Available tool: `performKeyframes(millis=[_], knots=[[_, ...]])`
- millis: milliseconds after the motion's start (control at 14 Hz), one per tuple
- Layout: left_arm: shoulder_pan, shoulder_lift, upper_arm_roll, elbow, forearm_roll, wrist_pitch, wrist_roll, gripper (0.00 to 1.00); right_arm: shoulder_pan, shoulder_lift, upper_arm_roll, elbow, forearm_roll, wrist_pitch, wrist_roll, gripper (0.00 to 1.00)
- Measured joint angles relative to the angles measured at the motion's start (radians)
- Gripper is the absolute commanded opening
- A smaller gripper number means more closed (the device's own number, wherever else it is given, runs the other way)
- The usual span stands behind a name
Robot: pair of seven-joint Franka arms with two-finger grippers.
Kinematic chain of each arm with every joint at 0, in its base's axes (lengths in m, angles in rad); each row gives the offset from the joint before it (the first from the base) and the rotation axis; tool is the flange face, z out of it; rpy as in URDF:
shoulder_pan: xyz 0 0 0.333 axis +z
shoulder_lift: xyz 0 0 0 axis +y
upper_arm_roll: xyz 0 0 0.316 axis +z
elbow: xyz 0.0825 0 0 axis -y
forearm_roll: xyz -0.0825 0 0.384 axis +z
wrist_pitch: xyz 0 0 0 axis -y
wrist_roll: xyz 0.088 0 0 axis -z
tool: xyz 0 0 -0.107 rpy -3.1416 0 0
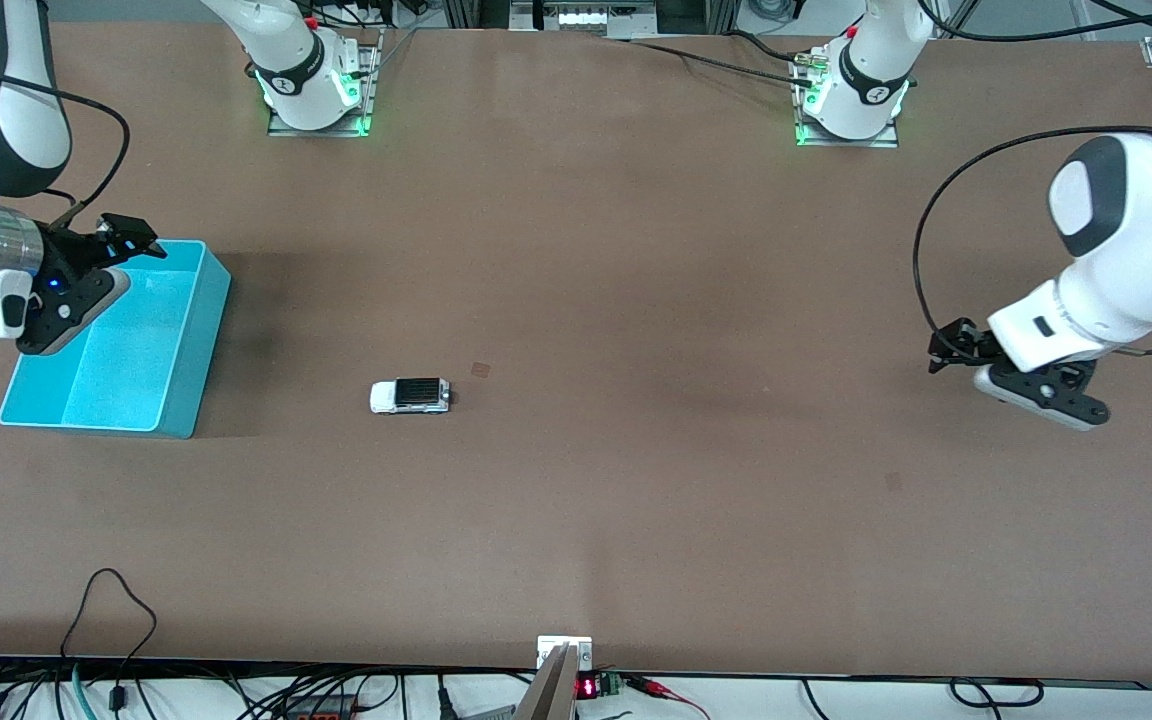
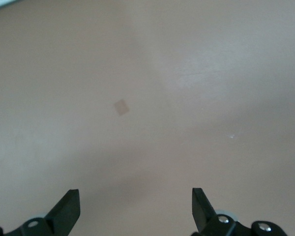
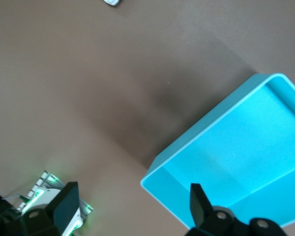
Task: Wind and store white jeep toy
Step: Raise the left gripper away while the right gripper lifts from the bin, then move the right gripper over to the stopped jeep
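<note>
I've got the brown table [image 1: 636, 250] in full view, and the teal bin [image 1: 186, 340] sits at its right-arm end, about nine o'clock from the jeep. My right gripper [image 1: 136, 238] hangs over the bin's rim nearest the bases, fingers [image 3: 199, 204] apart, holding nothing. My left gripper [image 1: 941, 352] hovers over bare table at the other end, three o'clock from the jeep, fingers [image 2: 199, 206] spread too. The jeep [image 1: 410, 395] stands on its wheels mid-table, well apart from both grippers.
</note>
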Motion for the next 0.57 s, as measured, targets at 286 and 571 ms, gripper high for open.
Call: performKeyframes(millis=[286,571], knots=[[-0.031,-0.017,0.065,0.065,-0.002,-0.084,-0.162,1.0,0.0,-0.093,0.0,-0.173,-0.001,0.12,-0.183,1.0],[-0.038,-0.067,0.068,0.086,-0.029,-0.144,-0.31,1.0,0.014,-0.144,0.011,-0.289,-0.034,0.227,-0.293,1.0]])
